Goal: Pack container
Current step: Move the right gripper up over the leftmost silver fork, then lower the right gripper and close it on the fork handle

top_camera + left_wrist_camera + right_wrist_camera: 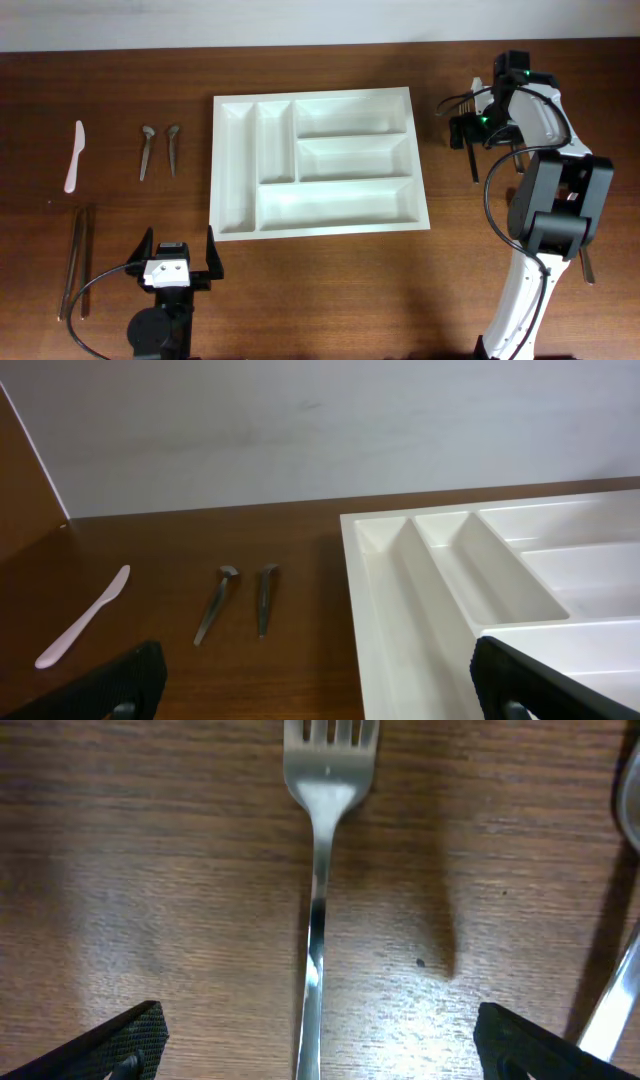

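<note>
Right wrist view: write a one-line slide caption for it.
Open right gripper poised over a fork lying on the wooden table, tines pointing away.

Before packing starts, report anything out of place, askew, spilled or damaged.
Nothing stands out. The container lies flat and empty, looking undamaged; the white knife, two metal utensils and the fork lie loose on the table, unpacked, nothing spilled.
</note>
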Robot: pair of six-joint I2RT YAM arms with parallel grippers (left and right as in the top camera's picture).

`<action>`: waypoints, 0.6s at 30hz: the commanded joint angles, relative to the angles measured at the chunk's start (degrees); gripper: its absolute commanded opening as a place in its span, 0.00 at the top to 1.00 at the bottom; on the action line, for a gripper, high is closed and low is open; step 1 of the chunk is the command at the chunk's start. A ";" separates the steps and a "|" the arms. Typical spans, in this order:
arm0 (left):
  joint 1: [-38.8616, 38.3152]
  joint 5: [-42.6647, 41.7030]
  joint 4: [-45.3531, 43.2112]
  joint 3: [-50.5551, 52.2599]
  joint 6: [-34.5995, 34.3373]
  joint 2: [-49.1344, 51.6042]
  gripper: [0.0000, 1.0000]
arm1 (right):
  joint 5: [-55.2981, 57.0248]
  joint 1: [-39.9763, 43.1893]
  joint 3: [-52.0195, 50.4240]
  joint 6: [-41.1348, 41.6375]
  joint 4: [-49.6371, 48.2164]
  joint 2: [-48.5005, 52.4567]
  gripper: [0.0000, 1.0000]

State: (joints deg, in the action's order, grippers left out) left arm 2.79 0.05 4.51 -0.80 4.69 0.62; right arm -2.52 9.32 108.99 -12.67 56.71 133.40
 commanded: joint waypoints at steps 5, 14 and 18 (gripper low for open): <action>0.37 -0.04 0.20 0.28 -0.55 -0.28 0.01 | -0.96 -0.37 1.18 -0.63 -1.11 2.10 0.01; 0.37 -0.04 0.20 0.28 -0.55 -0.28 0.01 | -0.94 -0.37 1.18 -0.61 -3.89 2.10 0.01; 0.37 -0.04 0.20 0.28 -0.55 -0.28 0.01 | -0.92 -0.35 1.18 -0.63 -4.70 2.10 0.00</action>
State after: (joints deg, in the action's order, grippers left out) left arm 2.79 0.05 4.51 -0.80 4.69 0.62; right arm -2.72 9.34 108.99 -12.71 52.40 134.56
